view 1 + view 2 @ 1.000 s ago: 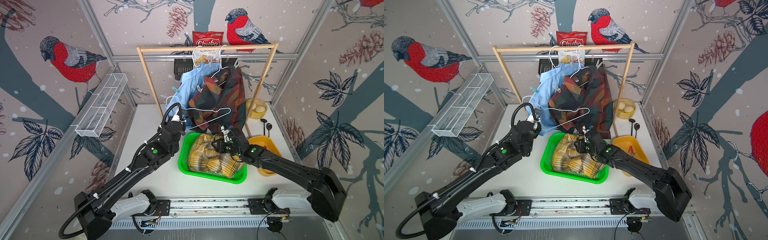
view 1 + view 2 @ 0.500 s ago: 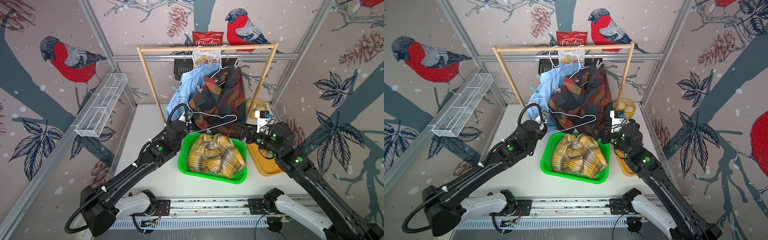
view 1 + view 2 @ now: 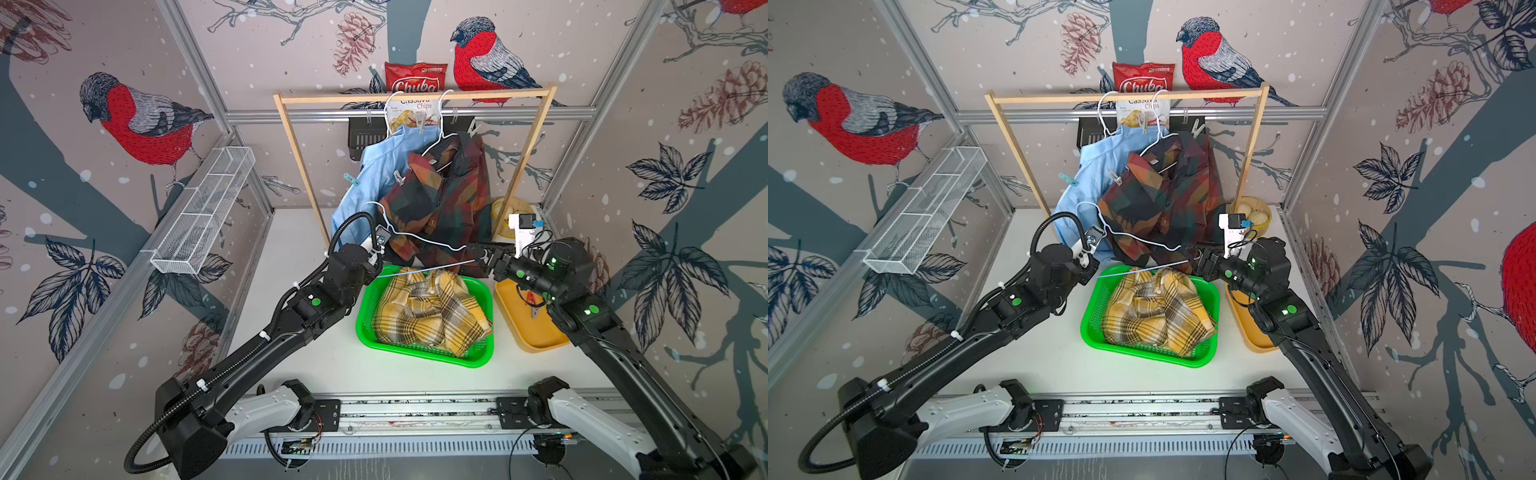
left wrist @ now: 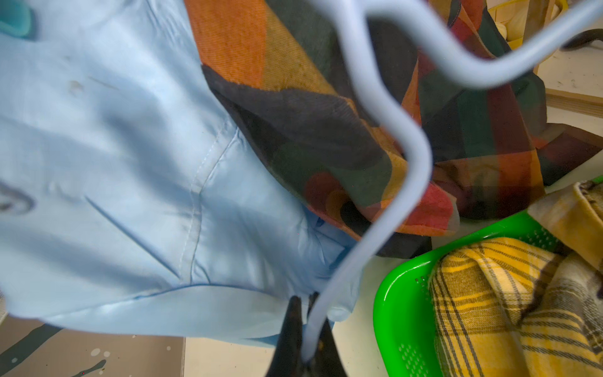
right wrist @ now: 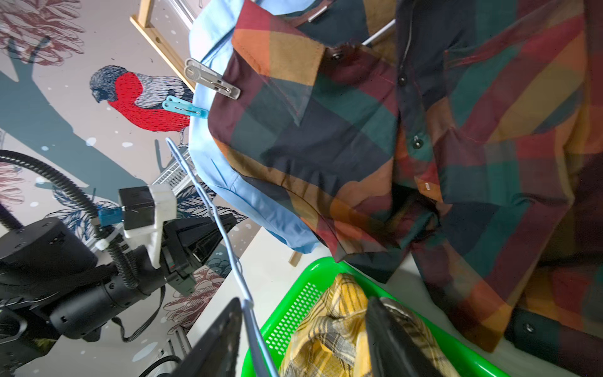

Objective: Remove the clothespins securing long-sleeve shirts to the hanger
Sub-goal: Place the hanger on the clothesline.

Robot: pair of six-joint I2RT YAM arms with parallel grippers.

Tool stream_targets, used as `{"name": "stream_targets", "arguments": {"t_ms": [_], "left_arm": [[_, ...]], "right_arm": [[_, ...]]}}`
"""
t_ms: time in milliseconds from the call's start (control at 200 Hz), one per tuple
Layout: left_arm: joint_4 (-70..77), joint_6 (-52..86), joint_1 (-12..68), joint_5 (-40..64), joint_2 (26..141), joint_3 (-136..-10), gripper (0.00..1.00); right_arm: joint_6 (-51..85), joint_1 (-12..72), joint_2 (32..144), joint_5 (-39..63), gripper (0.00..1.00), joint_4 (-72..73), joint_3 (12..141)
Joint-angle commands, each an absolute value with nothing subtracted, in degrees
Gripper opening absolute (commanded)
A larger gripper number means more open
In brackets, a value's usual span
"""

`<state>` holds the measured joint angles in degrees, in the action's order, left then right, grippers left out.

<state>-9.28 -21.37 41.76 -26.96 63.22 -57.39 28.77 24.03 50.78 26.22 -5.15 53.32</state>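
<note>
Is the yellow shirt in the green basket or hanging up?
In the basket: the yellow shirt lies crumpled inside the green basket.

A: Any legible print out there?

B: One item carries it: a red snack bag (image 3: pixel 415 77) behind the wooden rail (image 3: pixel 332 98), seen in both top views. The brand runs in white script across the red band: "Chuba".

A: Anything below that?

B: The pale lower panel reads "Cassava Chips", with the rail clipping the top of "Cassava". The finer lines on the bag are too small to read.
</note>
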Motion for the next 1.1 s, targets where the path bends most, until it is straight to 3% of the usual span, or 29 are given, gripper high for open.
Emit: {"name": "stream_targets", "arguments": {"t_ms": [0,491,756,861,941,1031,1096], "left_arm": [[-7.2,-20.9,41.6,-25.6,63.6,-57.5,0.00],[-6.0,-19.7,41.6,-26.6,65.1,-57.5,0.00],[-5.5,-19.3,41.5,-26.7,65.3,-57.5,0.00],[-5.2,-18.6,41.4,-27.0,65.3,-57.5,0.00],[-5.6,-17.8,41.2,-27.7,65.1,-57.5,0.15],[-5.5,-16.1,40.9,-29.0,63.7,-57.7,0.52],[-5.2,-14.1,40.2,-29.8,61.6,-57.7,0.69]], "right_arm": [[30.4,24.3,51.0,29.9,0.50,0.4,53.0],[29.8,26.7,51.1,28.8,0.22,-0.5,52.4],[29.0,26.9,50.8,27.4,0.00,-2.2,53.1],[28.7,26.9,50.0,26.3,0.00,-3.7,53.7],[28.4,26.8,48.5,24.4,0.00,-5.0,54.2],[27.9,26.4,46.6,22.4,0.00,-7.1,55.4],[27.1,25.9,45.6,20.7,0.00,-10.0,57.5]]}}
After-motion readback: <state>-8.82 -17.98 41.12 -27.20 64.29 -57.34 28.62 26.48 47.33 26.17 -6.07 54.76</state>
